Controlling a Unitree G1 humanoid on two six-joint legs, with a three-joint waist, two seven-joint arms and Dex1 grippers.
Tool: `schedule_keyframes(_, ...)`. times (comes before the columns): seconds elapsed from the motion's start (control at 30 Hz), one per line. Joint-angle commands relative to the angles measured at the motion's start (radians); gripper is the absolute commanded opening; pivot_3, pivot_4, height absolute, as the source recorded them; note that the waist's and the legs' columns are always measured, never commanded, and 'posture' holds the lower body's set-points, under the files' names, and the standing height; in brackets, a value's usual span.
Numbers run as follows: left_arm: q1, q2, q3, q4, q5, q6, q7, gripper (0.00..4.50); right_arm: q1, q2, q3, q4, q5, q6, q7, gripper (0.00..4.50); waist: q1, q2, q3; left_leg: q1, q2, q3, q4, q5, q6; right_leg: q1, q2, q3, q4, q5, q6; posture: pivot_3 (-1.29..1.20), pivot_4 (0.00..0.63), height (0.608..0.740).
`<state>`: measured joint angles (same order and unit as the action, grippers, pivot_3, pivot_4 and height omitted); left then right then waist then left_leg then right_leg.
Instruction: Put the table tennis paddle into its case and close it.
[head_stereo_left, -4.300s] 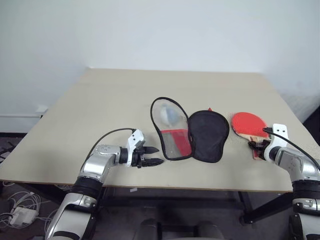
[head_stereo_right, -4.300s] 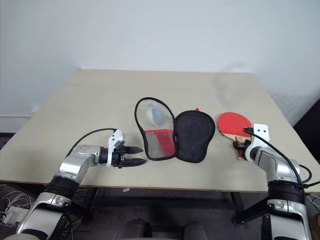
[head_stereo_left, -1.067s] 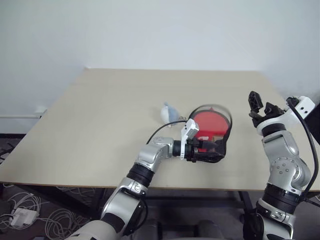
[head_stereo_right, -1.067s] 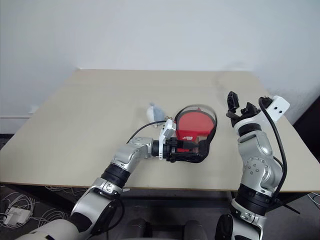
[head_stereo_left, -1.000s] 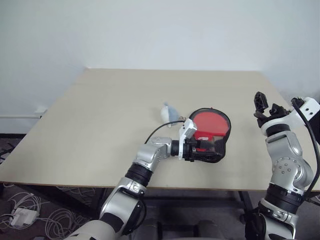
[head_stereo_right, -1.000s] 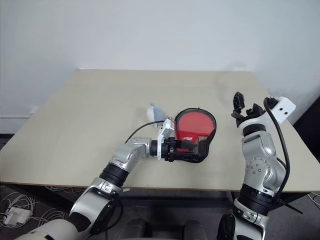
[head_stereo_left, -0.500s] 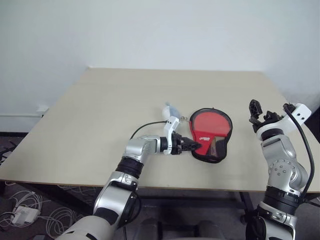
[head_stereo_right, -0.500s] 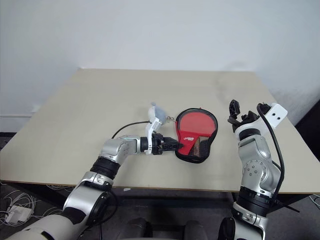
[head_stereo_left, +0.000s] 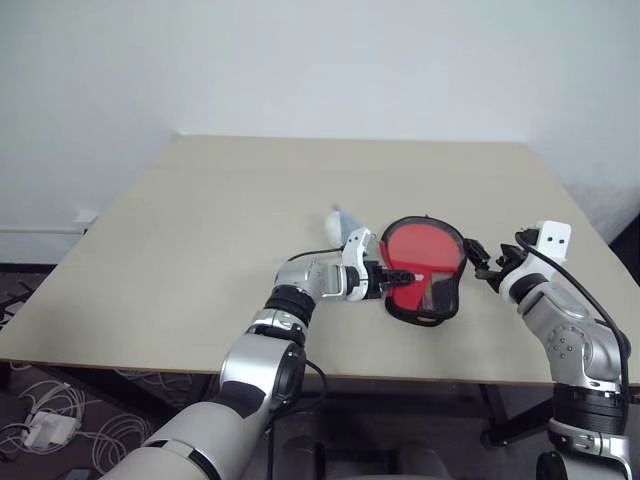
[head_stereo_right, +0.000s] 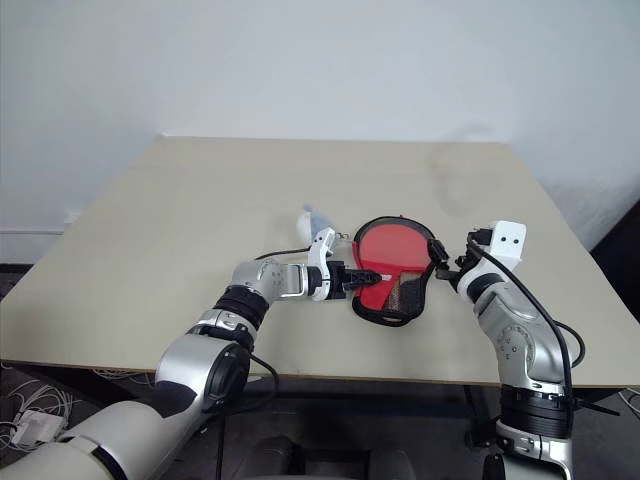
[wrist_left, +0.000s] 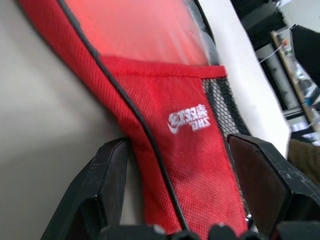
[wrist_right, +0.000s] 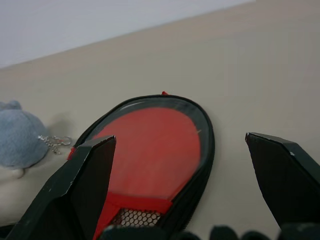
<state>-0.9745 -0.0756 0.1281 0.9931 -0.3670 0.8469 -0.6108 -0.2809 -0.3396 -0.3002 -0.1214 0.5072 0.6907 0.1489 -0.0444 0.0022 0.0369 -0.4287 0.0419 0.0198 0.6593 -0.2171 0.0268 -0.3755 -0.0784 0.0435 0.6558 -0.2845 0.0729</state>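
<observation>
Red rubber shows through the clear side of the case (head_stereo_left: 424, 282), where the table tennis paddle (head_stereo_left: 422, 252) lies inside, flat on the desk (head_stereo_left: 200, 220). The left pincer (wrist_left: 180, 200) has its fingers spread either side of the case's red panel, not clamped on it. The right pincer (wrist_right: 192, 200) hovers wide open just beside the case's far edge. A small grey-blue lump (wrist_right: 20, 132) with a keychain lies near the case.

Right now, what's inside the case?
The table tennis paddle: its red face shows through the clear side of the case. The handle is covered by the case's red panel and mesh.
</observation>
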Motion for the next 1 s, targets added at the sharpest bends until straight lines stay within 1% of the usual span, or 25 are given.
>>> schedule_keyframes(0.03, -0.032, -0.016, 0.044, 0.014, -0.036, 0.051, 0.016, 3.34, -0.016, -0.011, -0.034, -0.015, 0.000, -0.015, -0.002, 4.49, 0.000, 0.000, 0.000, 0.000, 0.000, 0.000, 0.000, 0.000, 0.000, 0.000, 0.000, 0.000, 0.000, 0.000, 0.000, 0.00, 0.000, 0.740)
schedule_keyframes(0.17, -0.006, -0.034, 0.031, 0.010, -0.007, 0.077, 0.040, 3.34, -0.004, -0.006, -0.033, -0.016, -0.008, -0.019, -0.004, 4.49, 0.000, 0.000, 0.000, 0.000, 0.000, 0.000, 0.000, 0.000, 0.000, 0.000, 0.000, 0.000, 0.000, 0.000, 0.000, 0.00, 0.000, 0.740)
schedule_keyframes(0.23, 0.006, -0.043, 0.043, -0.015, -0.019, 0.088, 0.043, 2.96, -0.002, -0.005, -0.033, -0.012, -0.011, -0.023, -0.005, 4.50, 0.000, 0.000, 0.000, 0.000, 0.000, 0.000, 0.000, 0.000, 0.000, 0.001, 0.000, 0.000, 0.000, 0.000, 0.000, 0.00, 0.000, 0.740)
schedule_keyframes(0.3, 0.008, -0.049, 0.074, -0.025, -0.041, 0.092, 0.061, 2.48, -0.003, -0.006, -0.036, -0.008, -0.014, -0.028, -0.007, 4.50, 0.000, 0.000, 0.000, 0.000, 0.000, 0.000, 0.000, 0.000, 0.000, 0.000, 0.000, 0.000, 0.000, 0.000, 0.000, 0.00, 0.000, 0.740)
schedule_keyframes(0.47, 0.007, -0.045, 0.115, -0.022, -0.052, 0.095, 0.099, 0.59, -0.012, -0.003, -0.051, 0.007, -0.017, -0.038, -0.019, 4.50, 0.000, -0.001, 0.000, 0.000, 0.000, 0.000, 0.000, 0.000, 0.000, 0.000, 0.000, 0.000, 0.000, 0.000, 0.000, 0.00, 0.000, 0.740)
schedule_keyframes(0.53, 0.007, -0.041, 0.121, -0.021, -0.056, 0.103, 0.102, 0.02, -0.011, -0.001, -0.049, 0.008, -0.021, -0.040, -0.021, 4.50, 0.000, -0.001, 0.000, 0.000, 0.000, 0.000, 0.000, 0.000, 0.000, 0.000, 0.000, 0.000, 0.000, 0.000, 0.000, 0.00, 0.000, 0.740)
schedule_keyframes(0.63, 0.011, -0.030, 0.113, -0.038, -0.060, 0.144, 0.086, 0.02, -0.006, 0.000, -0.044, 0.005, -0.028, -0.043, -0.022, 4.50, 0.000, -0.001, 0.000, 0.000, 0.000, 0.000, 0.000, 0.000, 0.000, 0.000, 0.000, 0.000, 0.000, 0.000, 0.000, 0.00, 0.000, 0.740)
schedule_keyframes(0.7, 0.022, -0.019, 0.102, -0.064, -0.069, 0.203, 0.062, 0.02, -0.003, 0.001, -0.042, 0.001, -0.031, -0.043, -0.025, 4.50, -0.001, -0.001, 0.000, 0.000, 0.000, 0.000, 0.000, 0.000, 0.000, 0.000, 0.000, 0.000, 0.000, 0.000, 0.000, 0.00, 0.000, 0.740)
schedule_keyframes(0.8, 0.070, 0.015, 0.051, -0.139, -0.071, 0.311, 0.011, 0.02, 0.003, 0.002, -0.044, -0.008, -0.032, -0.041, -0.026, 4.50, -0.003, -0.001, 0.000, 0.000, 0.000, 0.000, -0.001, 0.000, 0.000, 0.000, 0.000, 0.000, 0.000, 0.000, 0.000, 0.00, 0.000, 0.740)
schedule_keyframes(0.9, 0.155, 0.075, -0.030, -0.293, -0.101, 0.430, -0.074, 0.02, 0.010, 0.001, -0.047, -0.011, -0.036, -0.041, -0.027, 4.50, -0.005, 0.000, 0.000, 0.000, 0.000, 0.000, -0.002, 0.000, 0.000, -0.001, 0.000, 0.001, 0.000, 0.000, 0.000, 0.00, 0.000, 0.740)
schedule_keyframes(1.0, 0.238, 0.143, -0.085, -0.439, -0.149, 0.554, -0.110, 0.02, 0.017, 0.003, -0.047, -0.017, -0.040, -0.038, -0.028, 4.50, -0.007, 0.000, 0.000, 0.001, 0.000, 0.000, -0.003, 0.001, -0.002, -0.001, 0.000, 0.001, 0.001, 0.000, 0.000, 0.00, 0.000, 0.740)
